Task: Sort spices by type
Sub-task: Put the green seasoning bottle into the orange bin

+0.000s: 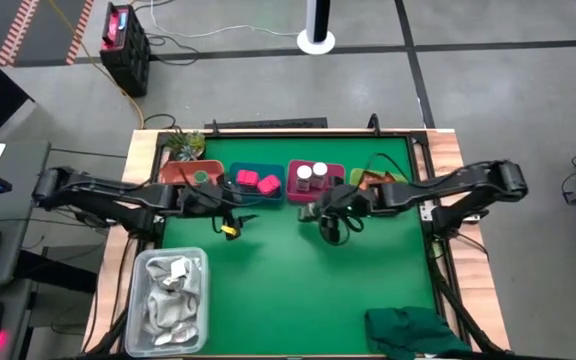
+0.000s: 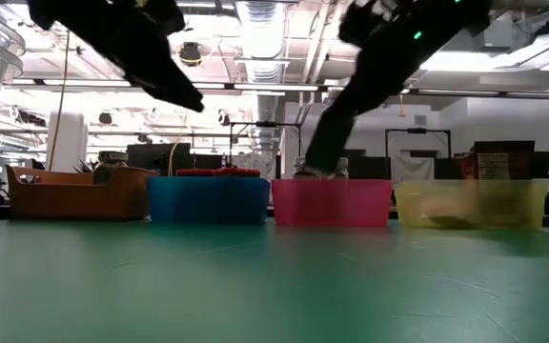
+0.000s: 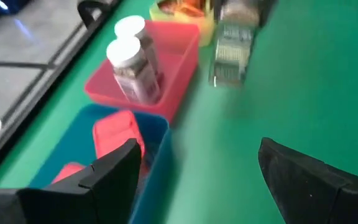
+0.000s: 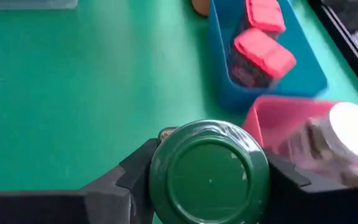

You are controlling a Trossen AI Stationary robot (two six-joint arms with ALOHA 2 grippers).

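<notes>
The right gripper [image 4: 209, 177] has its two dark fingers closed against the sides of a round greenish glass jar with a dark green lid [image 4: 209, 173], holding it above the green table mat [image 1: 298, 270], just in front of the pink bin [image 1: 315, 184] that holds two white-capped jars [image 1: 311, 175]. The left gripper [image 3: 197, 171] hangs with its jaws spread wide and nothing between them, over the mat beside the blue bin [image 1: 256, 184] holding two spice containers with pink-red lids [image 1: 258, 181]. Along the same row, an orange-brown bin [image 1: 190, 173] stands at the left end and a yellow bin [image 1: 378, 179] with orange-brown foil packets [image 3: 182, 7] at the right end.
</notes>
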